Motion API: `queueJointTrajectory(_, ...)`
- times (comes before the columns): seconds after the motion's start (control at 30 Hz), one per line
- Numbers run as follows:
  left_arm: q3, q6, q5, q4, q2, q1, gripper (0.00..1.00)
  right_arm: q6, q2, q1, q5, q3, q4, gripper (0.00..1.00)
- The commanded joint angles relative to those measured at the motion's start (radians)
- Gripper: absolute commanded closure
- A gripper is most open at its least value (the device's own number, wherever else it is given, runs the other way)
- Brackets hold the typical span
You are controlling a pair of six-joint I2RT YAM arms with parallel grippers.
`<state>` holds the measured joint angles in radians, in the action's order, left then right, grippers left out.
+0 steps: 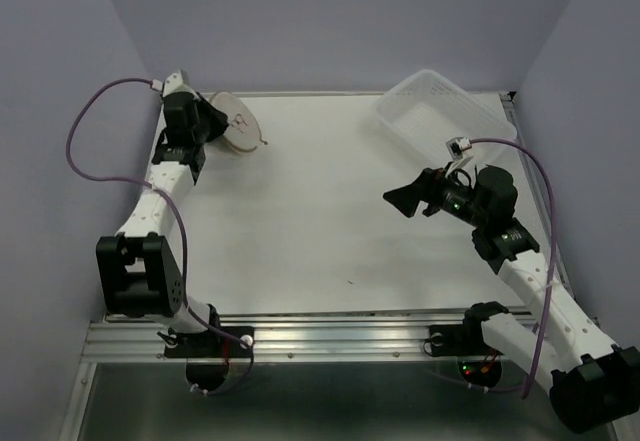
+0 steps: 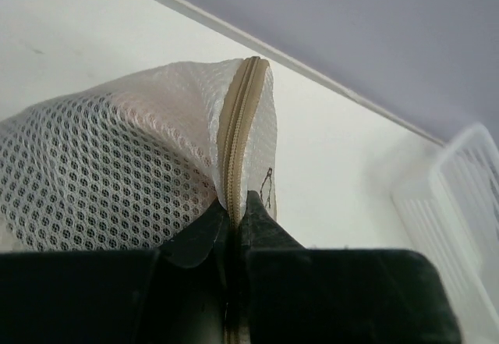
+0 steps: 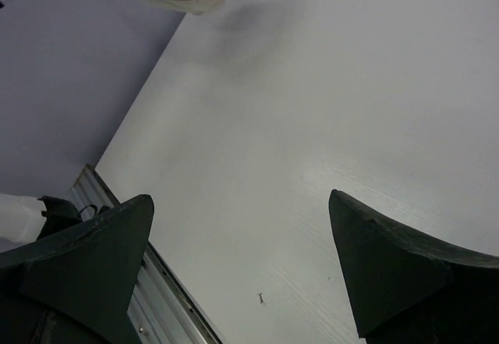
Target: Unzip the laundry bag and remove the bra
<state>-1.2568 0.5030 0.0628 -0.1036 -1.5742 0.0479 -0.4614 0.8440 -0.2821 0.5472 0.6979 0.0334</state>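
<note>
Item 1: mesh laundry bag [image 1: 238, 121], upper left of the top view, held tilted above the white surface [image 1: 320, 221]. My left pincer [image 2: 234, 211] is clamped on its tan zipper [image 2: 238, 118] rim.

Item 2: clear plastic basket [image 1: 395, 121], upper right, well apart from the bag.

Item 3: my right pincer [image 3: 242, 203], fingers apart, above bare surface at centre right.

Markings: I read no lettering, only part of a small dark print [image 2: 267, 184] beside the zipper. I cannot make out the bag's contents through the mesh.
</note>
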Motion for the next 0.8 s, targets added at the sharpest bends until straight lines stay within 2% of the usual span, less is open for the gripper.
queueJointTrajectory(0.0,0.228,-0.009,0.104,0.001,0.152,-0.163,1.00,-0.095,0.032,-0.015,0.056,-0.043,-0.203,0.00)
queueJointTrajectory(0.07,0.305,-0.015,0.163,-0.024,0.224,-0.216,1.00,-0.095,0.043,-0.028,0.034,-0.057,-0.230,0.00)
queueJointTrajectory(0.2,0.462,-0.020,0.212,-0.060,0.321,-0.406,1.00,-0.065,0.038,-0.074,-0.001,-0.100,-0.239,0.00)
queueJointTrajectory(0.27,0.499,-0.029,0.253,-0.080,0.344,-0.456,1.00,-0.063,0.037,-0.085,-0.023,-0.118,-0.242,0.00)
queueJointTrajectory(0.33,0.549,-0.023,0.273,-0.097,0.379,-0.483,0.94,-0.059,0.035,-0.097,-0.038,-0.152,-0.251,0.00)
queueJointTrajectory(0.4,0.600,-0.015,0.270,-0.105,0.402,-0.490,0.72,-0.062,0.036,-0.135,-0.073,-0.181,-0.280,0.00)
queueJointTrajectory(0.43,0.611,-0.011,0.258,-0.094,0.420,-0.490,0.44,-0.060,0.040,-0.149,-0.082,-0.193,-0.291,0.00)
queueJointTrajectory(0.5,0.622,0.002,0.186,-0.058,0.433,-0.491,0.19,-0.042,0.052,-0.214,-0.133,-0.219,-0.309,0.00)
queueJointTrajectory(0.53,0.620,0.009,0.149,-0.012,0.447,-0.490,0.03,-0.031,0.069,-0.239,-0.154,-0.222,-0.313,0.00)
queueJointTrajectory(0.63,0.611,0.037,0.004,0.054,0.515,-0.490,0.01,0.006,0.125,-0.336,-0.257,-0.218,-0.325,0.00)
queueJointTrajectory(0.77,0.668,0.132,-0.098,0.070,0.692,-0.490,0.01,0.041,0.200,-0.422,-0.320,-0.193,-0.339,0.00)
